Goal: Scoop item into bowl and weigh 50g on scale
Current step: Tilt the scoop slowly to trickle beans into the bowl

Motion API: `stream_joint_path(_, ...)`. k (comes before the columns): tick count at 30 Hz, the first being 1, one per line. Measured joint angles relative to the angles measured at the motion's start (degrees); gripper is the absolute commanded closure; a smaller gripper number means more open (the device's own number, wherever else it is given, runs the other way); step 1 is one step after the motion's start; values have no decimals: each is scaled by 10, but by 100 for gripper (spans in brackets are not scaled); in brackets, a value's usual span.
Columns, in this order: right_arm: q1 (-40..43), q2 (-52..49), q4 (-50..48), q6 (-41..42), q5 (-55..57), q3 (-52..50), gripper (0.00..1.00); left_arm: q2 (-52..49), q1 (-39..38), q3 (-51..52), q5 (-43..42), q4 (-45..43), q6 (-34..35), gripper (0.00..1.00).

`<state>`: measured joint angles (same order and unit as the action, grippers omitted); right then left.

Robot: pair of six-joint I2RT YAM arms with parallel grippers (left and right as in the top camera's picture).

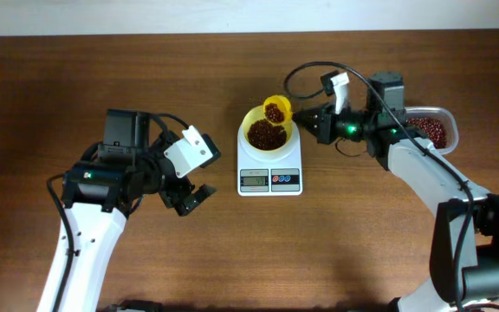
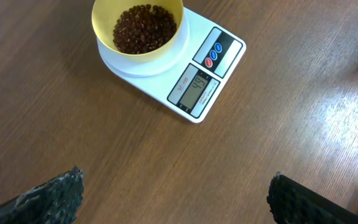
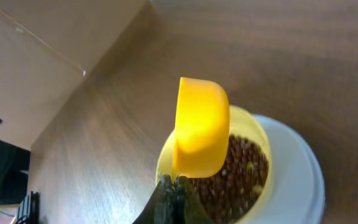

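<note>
The pale yellow bowl (image 1: pixel 267 132) stands on the white scale (image 1: pixel 269 170) and holds dark red-brown beans (image 1: pixel 266 134). My right gripper (image 1: pixel 312 121) is shut on the handle of a yellow scoop (image 1: pixel 276 110), held over the bowl's far rim with some beans in it. In the right wrist view the scoop (image 3: pixel 199 127) hangs over the beans (image 3: pixel 238 171) in the bowl (image 3: pixel 263 140). My left gripper (image 1: pixel 189 198) is open and empty left of the scale. The left wrist view shows the bowl (image 2: pixel 138 26), the scale (image 2: pixel 204 78) and its lit display.
A clear plastic tub (image 1: pixel 436 127) with more beans stands at the far right behind my right arm. A black cable loops above the right gripper. The wooden table (image 1: pixel 232 251) spreads around.
</note>
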<state>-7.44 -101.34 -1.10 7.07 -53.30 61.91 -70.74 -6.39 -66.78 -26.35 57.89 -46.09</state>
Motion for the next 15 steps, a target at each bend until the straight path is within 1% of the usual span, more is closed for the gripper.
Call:
stream_joint_path(4,0,0,-2,1,3,0,96,0,0,0,0,0,0,1)
stream_joint_path(6,0,0,-18,0,-6,0,96,0,0,0,0,0,0,1)
stream_joint_path(7,0,-1,-5,0,4,0,96,0,0,0,0,0,0,1)
stream_joint_path(13,0,-2,-21,0,-5,0,96,0,0,0,0,0,0,1)
stream_joint_path(15,0,-2,-7,0,-5,0,96,0,0,0,0,0,0,1)
